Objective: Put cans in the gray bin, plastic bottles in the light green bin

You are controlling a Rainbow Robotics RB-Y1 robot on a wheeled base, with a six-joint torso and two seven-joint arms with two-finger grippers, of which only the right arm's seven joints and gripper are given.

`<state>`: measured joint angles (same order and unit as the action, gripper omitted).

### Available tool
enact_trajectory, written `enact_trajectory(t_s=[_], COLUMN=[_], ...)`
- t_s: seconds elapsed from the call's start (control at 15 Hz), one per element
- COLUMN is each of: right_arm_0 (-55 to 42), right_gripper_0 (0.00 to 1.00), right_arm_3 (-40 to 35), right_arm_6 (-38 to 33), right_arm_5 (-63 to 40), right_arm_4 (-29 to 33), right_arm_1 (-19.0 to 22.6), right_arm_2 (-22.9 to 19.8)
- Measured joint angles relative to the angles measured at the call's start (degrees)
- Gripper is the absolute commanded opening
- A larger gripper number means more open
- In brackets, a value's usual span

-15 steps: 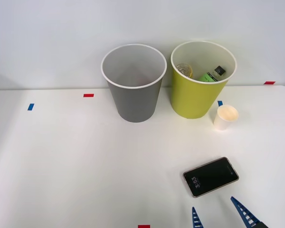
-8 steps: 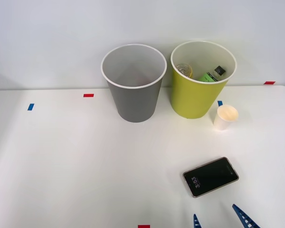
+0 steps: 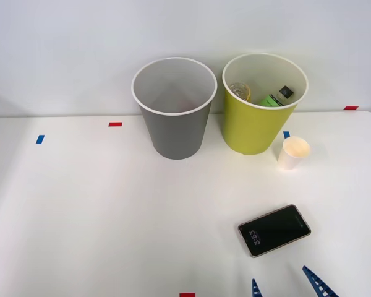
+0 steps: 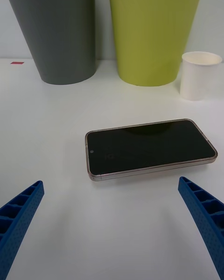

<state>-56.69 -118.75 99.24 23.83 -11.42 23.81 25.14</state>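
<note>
Gripper, right, blue ribbed, lower right, jaws spread, empty; black smartphone just above; plastic bottles inside round yellow-green bin; round gray bin beside.

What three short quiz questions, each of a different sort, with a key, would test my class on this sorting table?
1. True or false: the gray bin holds a bottle.
2. Which lies nearest the right gripper? A) cup B) phone C) gray bin
3. Fill in: the green bottle lies in the ___ bin.

Key: 1 false, nothing shows inside it; 2 B; 3 light green, beside another bottle.
</note>
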Motion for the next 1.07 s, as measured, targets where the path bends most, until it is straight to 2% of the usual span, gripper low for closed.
enact_trajectory(t_s=[1.07], right_arm_0=[0.0], right_gripper_0=[1.0], right_arm_3=[0.0], right_arm_6=[0.0], right_arm_5=[0.0], right_arm_4=[0.0], right_arm_1=[0.0], right_arm_2=[0.0])
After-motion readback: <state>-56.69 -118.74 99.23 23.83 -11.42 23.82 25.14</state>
